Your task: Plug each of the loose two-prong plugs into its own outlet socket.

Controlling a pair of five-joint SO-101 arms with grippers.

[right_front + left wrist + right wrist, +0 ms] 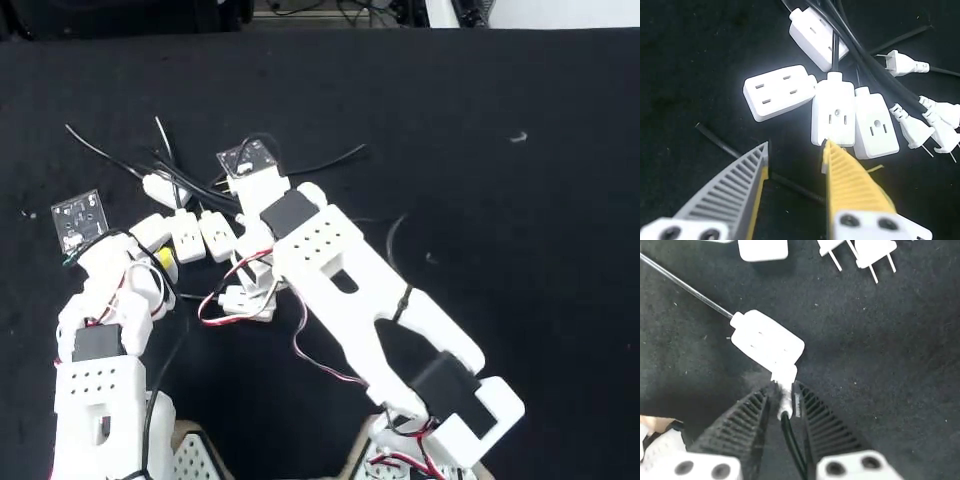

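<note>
Plug point(784, 379), white, black-corded, tight between right jaws at white socket block point(767, 342); left jaws apart, empty.

Three outlet sockets point(834, 112) lie in a row left of the table point(520, 250) centre, with a fourth socket point(812, 32) just behind and loose plugs point(912, 130) just right. Your left gripper point(794, 146) stands just near of the leftmost one. The held plug point(785, 376) in your right gripper point(782, 389) touches the end of a socket point(767, 342).

On black table point(520, 260): sockets point(835, 112), plugs point(912, 131)
</note>
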